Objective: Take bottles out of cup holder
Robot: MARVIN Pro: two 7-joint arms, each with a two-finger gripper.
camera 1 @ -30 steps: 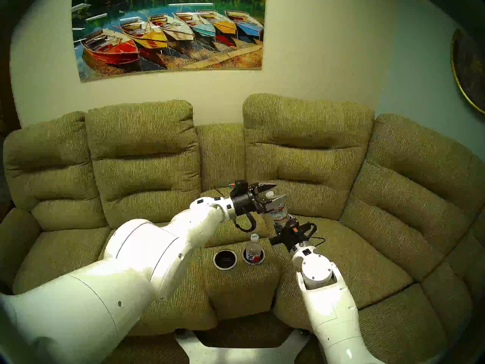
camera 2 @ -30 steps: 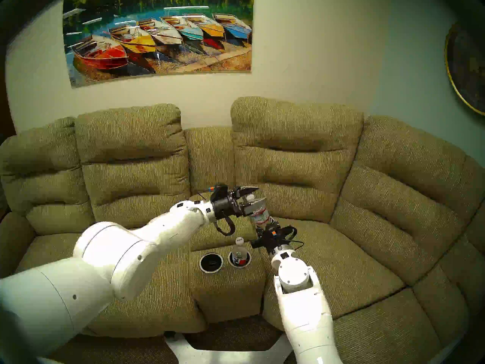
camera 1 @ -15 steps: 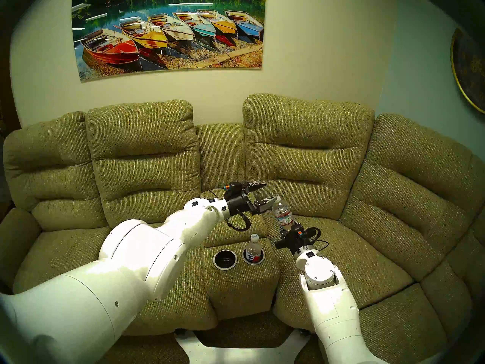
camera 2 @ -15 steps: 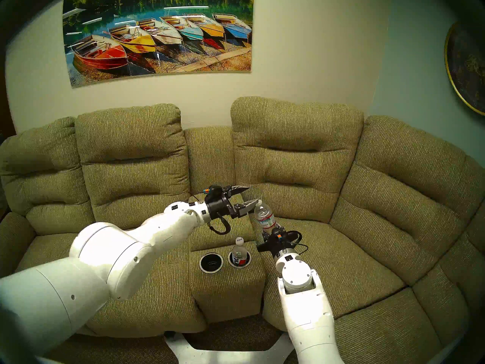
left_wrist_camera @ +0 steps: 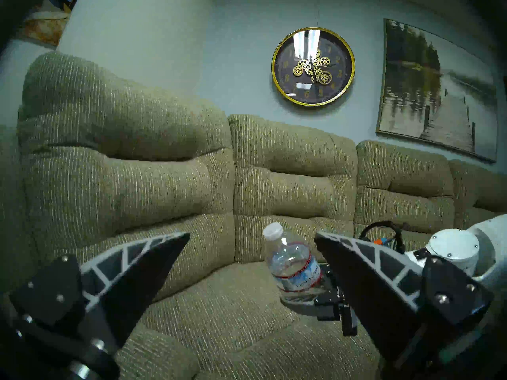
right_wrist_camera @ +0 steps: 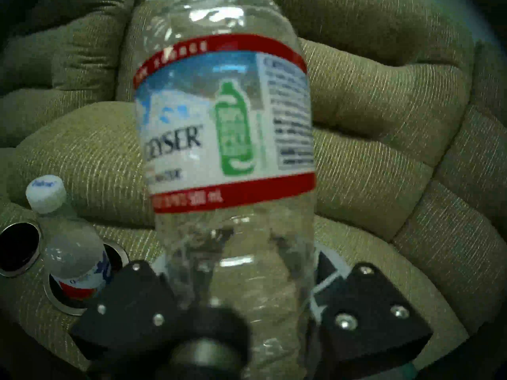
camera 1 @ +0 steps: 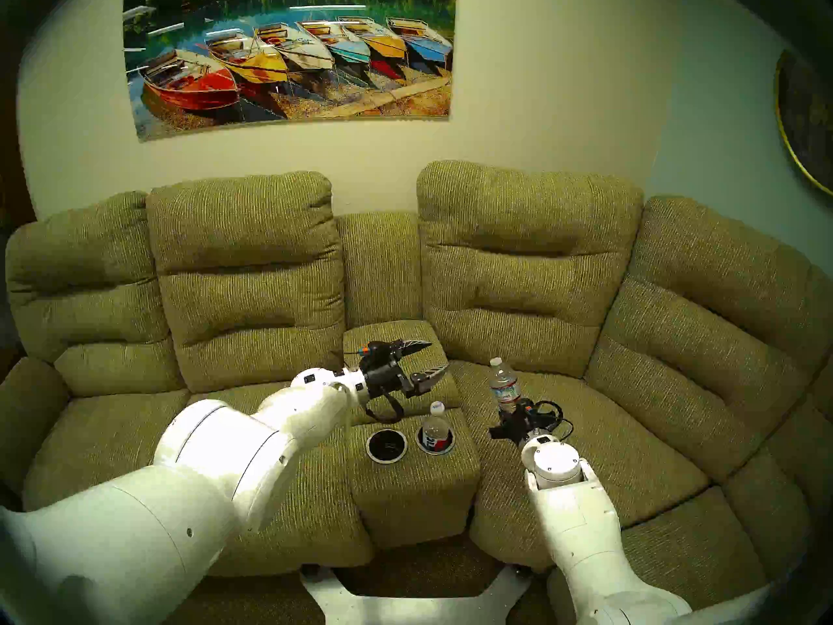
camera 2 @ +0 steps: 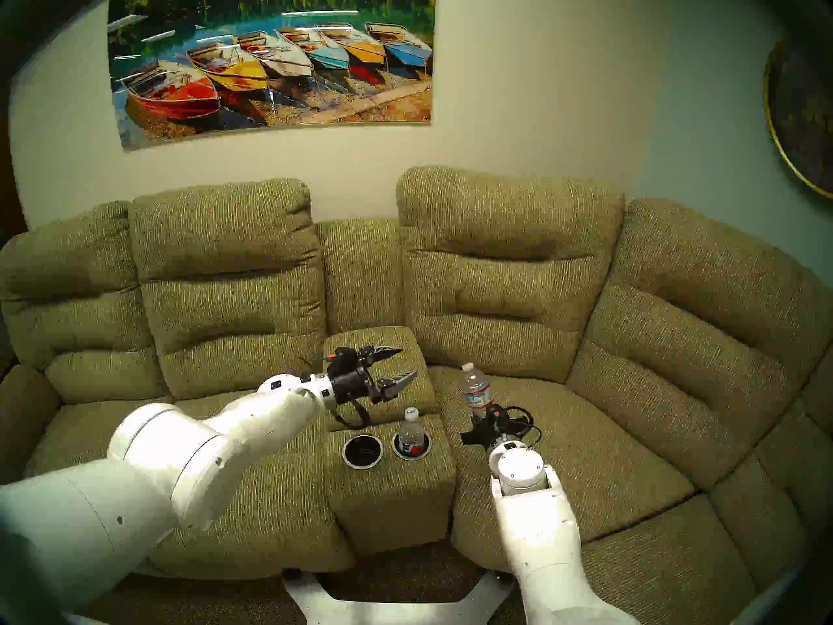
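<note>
We see hint bottle (camera 1: 436,425) in right well (camera 1: 435,439) of console (camera 1: 414,484); left well (camera 1: 386,446) beside it; Geyser bottle (camera 1: 504,385) over right seat (camera 1: 586,452), upright.

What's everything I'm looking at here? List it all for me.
sofa: one, olive-green, along the wall
console: one, olive-green, between the middle seats
cup holder: two black wells with silver rims, on the console; left well empty
hint bottle: one, clear with white cap, standing in the right well
water bottle: one, clear, red-banded label, held above the right seat
boat picture: one, many-coloured, on the wall above the sofa
clock: one, black with gold rim, on the side wall
pier picture: one, grey-brown, beside the clock
left gripper: black, open, empty, above the console
right gripper: black, closed on the water bottle's base
</note>
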